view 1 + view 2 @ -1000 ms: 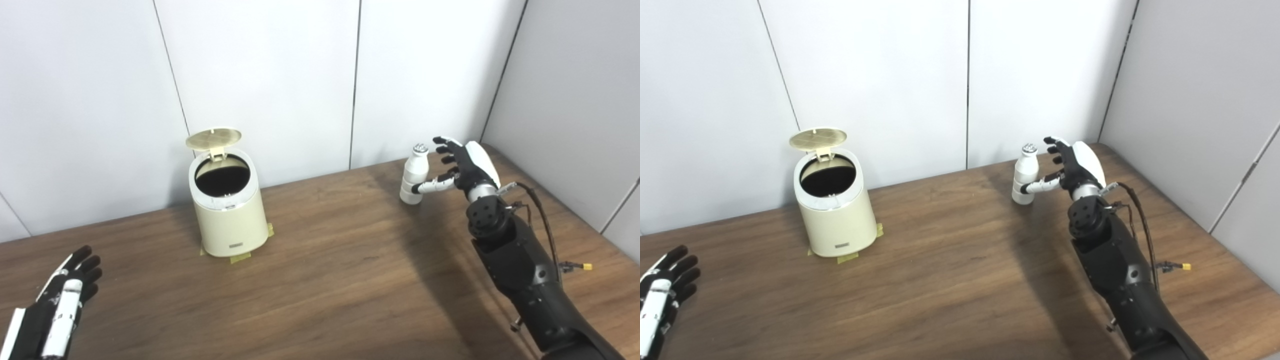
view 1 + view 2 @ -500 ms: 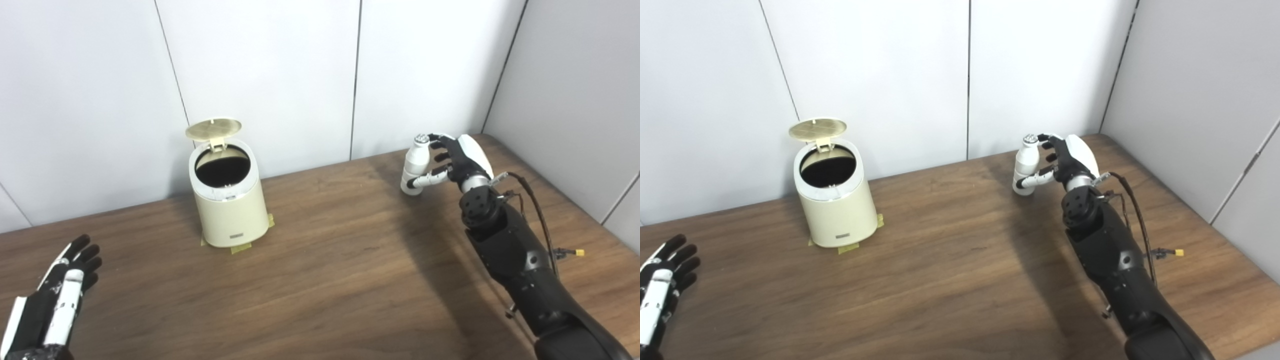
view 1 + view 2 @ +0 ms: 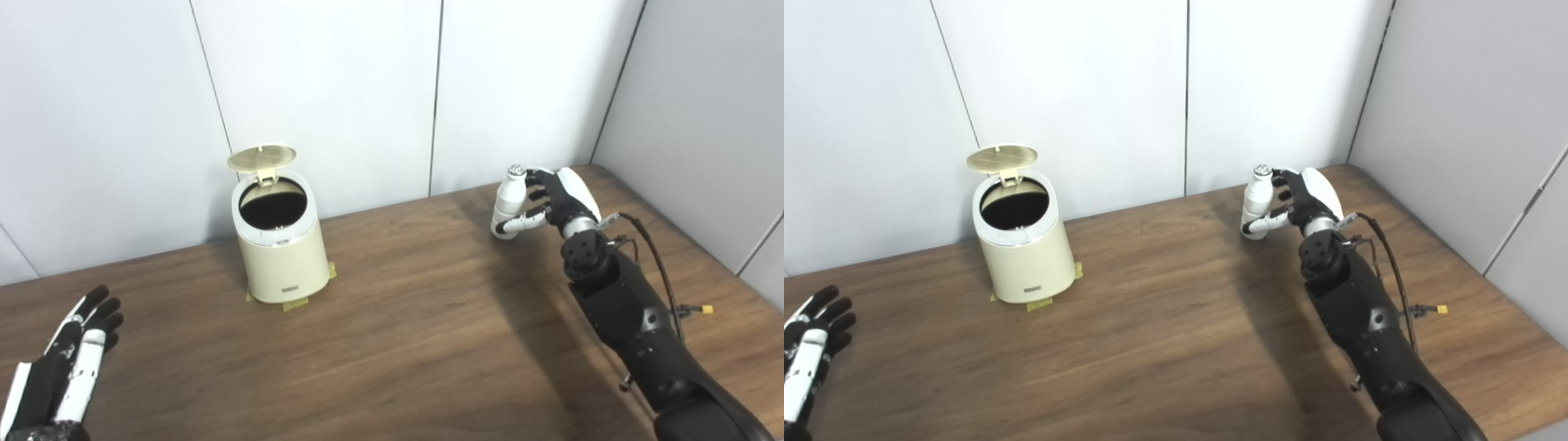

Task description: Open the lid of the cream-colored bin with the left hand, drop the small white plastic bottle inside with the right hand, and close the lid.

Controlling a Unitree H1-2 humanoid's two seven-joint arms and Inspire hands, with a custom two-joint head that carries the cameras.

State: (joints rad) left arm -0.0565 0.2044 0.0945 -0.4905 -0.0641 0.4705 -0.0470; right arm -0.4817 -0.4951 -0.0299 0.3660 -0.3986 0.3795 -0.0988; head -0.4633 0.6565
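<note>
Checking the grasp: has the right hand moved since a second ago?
Yes. The right hand moved in around the bottle, toward the wall seam.

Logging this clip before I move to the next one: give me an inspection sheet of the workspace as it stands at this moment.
Surface: wooden table, bare across the middle.
Bin: cream-colored bin upright at the back left, lid raised, dark inside; yellowish tape tabs at its base.
Bottle: small white plastic bottle at the back right, upright or nearly so, between the right hand's part-open fingers; whether it touches the table cannot be told.
Clutter: nothing seen.
Hands: right hand part open around the bottle; left hand open, low at the near left, far from the bin.
Cables: black cable looping along the right forearm, ending in a yellow connector.
Surroundings: plain light wall panels behind and to the right.
</note>
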